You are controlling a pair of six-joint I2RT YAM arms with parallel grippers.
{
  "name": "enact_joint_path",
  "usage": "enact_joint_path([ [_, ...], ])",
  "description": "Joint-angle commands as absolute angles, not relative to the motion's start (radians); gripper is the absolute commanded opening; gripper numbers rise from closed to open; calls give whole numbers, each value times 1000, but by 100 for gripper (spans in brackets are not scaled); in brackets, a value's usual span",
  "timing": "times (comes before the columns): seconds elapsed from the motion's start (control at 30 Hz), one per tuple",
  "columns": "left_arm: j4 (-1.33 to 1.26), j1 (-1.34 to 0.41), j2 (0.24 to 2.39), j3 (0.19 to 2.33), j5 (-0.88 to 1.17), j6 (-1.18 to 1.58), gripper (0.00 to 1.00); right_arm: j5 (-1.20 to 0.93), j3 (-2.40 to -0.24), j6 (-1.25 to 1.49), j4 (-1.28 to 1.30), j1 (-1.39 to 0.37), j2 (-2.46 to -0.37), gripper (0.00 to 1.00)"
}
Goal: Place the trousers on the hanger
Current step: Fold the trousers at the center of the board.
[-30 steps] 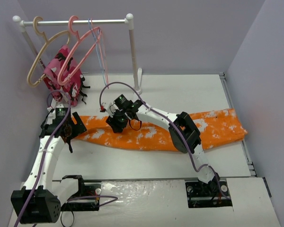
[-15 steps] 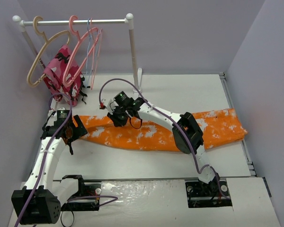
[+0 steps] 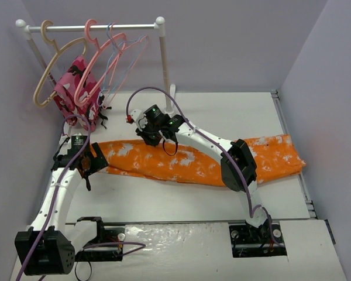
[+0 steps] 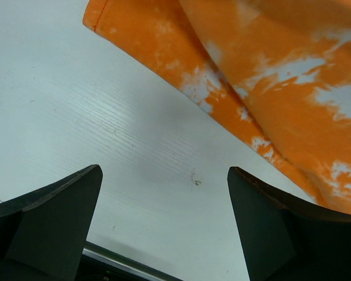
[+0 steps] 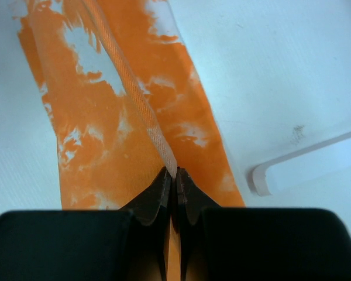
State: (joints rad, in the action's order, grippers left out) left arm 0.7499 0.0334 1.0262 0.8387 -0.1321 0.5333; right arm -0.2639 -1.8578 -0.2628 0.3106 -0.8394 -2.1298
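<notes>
Top external view: the long orange cloth trousers with white tie-dye blotches [image 3: 193, 165] lie flat on the white counter [image 3: 164, 199]. Their long axis runs left to right across it, and the middle bows slightly toward the arm bases. One end lies by the left arm and the other points at the counter's right edge. I cannot tell which end is the waist. The cloth is doubled lengthwise, with a fold line along it.

The thick salmon-pink plastic hanger with a rounded hook [image 3: 95, 41] hangs tilted from the white rail [image 3: 134, 26] at the back left, well apart from the trousers.

The right claw [image 3: 149, 133] sits over the far edge of the trousers near their left end. In the right wrist view, its fingers are pressed together [image 5: 174, 173] and clamped on a raised ridge of the orange cloth [image 5: 134, 99], which runs straight away from the tips.

The left claw [image 3: 95, 161] is just beside the left end of the trousers. In the left wrist view, its fingers stand wide apart [image 4: 164, 173] over bare counter [image 4: 134, 129], gripping nothing. A hemmed orange edge [image 4: 269, 88] crosses the upper right.
</notes>
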Motion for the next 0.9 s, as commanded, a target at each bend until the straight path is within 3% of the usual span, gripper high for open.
enact_joint_path([
  [0.0, 701, 38, 1052, 857, -154, 520, 86, -173, -1934, -251, 255, -811, -2113, 0],
  [0.63, 299, 137, 1247, 865, -155, 471, 84, -209, -1959, -230, 242, -753, -2194, 1],
  [0.77, 227, 154, 1360, 914, -114, 454, 83, -222, -1945, -226, 242, -755, -2200, 10],
  [0.87, 226, 161, 1457, 966, -109, 438, 81, -222, -1933, -216, 241, -753, -2189, 36],
])
